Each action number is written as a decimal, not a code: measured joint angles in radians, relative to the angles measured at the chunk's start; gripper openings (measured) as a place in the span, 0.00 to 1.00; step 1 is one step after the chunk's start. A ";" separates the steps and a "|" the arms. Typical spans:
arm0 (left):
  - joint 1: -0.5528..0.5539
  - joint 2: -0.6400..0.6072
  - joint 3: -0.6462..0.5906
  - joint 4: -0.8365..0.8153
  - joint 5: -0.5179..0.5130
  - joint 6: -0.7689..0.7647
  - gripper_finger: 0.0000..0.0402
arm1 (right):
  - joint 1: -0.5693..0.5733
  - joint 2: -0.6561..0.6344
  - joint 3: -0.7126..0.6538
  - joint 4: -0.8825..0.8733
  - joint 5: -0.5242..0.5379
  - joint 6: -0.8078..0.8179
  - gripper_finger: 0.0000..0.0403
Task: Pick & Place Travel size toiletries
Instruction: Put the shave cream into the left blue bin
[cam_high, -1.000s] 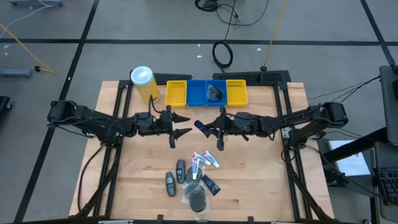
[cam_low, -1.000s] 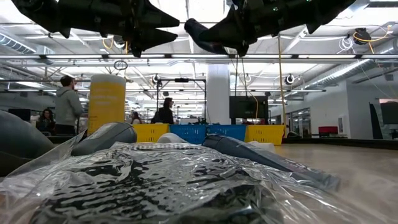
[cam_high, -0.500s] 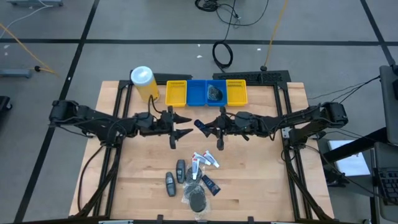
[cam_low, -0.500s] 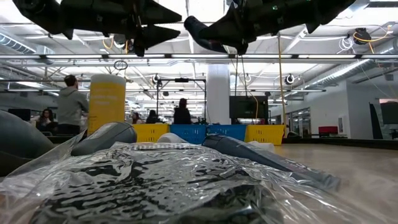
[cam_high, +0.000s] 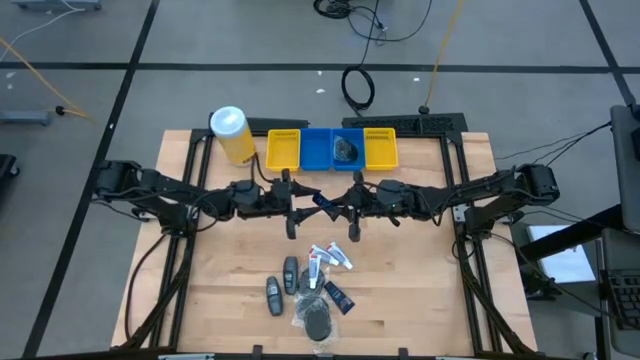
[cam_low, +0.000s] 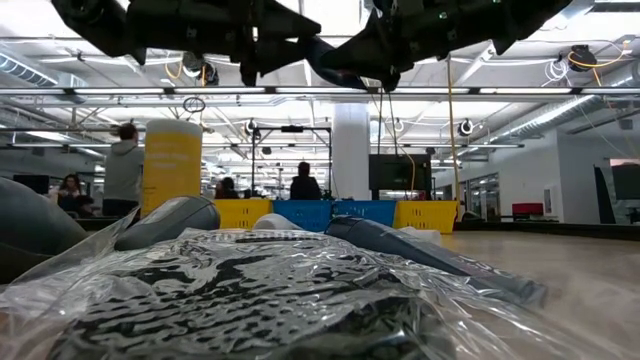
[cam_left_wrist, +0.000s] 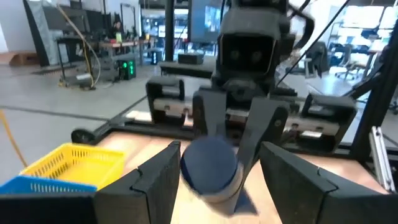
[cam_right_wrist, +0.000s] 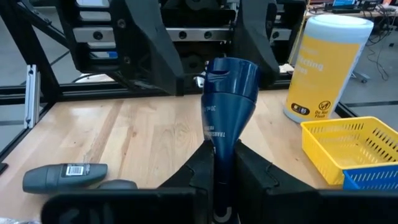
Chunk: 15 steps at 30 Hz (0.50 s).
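Observation:
My right gripper (cam_high: 338, 205) is over the table's middle, shut on a dark blue tube (cam_high: 322, 203) whose wide capped end (cam_right_wrist: 231, 71) points toward the left arm. My left gripper (cam_high: 303, 203) is open and faces it. Its fingers (cam_left_wrist: 155, 180) stand on either side of that capped end (cam_left_wrist: 208, 168), with no touch that I can see. The other toiletries lie near the table's front edge: two grey bottles (cam_high: 290, 272), white tubes (cam_high: 325, 258), a dark sachet (cam_high: 338, 297) and a bagged black puff (cam_high: 315, 320). My right gripper pinches the blue tube by its narrow flat end (cam_right_wrist: 219, 163) between its two fingers. The fingers come level from the table's right side and lie along the tube. The tube is lifted clear of the table and sticks out level toward the left arm.
A yellow bin (cam_high: 283, 148), a blue bin (cam_high: 325, 150) with a dark item in it and a second yellow bin (cam_high: 381, 148) stand at the far edge. A tall yellow canister (cam_high: 231, 133) is to their left. People stand in the room beyond the table.
My left gripper has moved toward the table's right, up to the tube in my right gripper, and its open fingers now flank the tube's capped end. My right gripper and the tube have kept still.

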 joint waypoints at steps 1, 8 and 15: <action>0.001 -0.001 0.000 -0.004 0.000 0.000 0.56 | 0.000 0.000 0.000 0.000 0.000 0.000 0.07; 0.003 0.000 0.000 -0.018 0.045 -0.015 0.55 | 0.001 0.000 0.000 0.000 -0.003 0.000 0.07; 0.023 0.000 -0.001 -0.018 0.077 -0.022 0.42 | 0.001 0.000 0.000 0.000 -0.003 0.000 0.07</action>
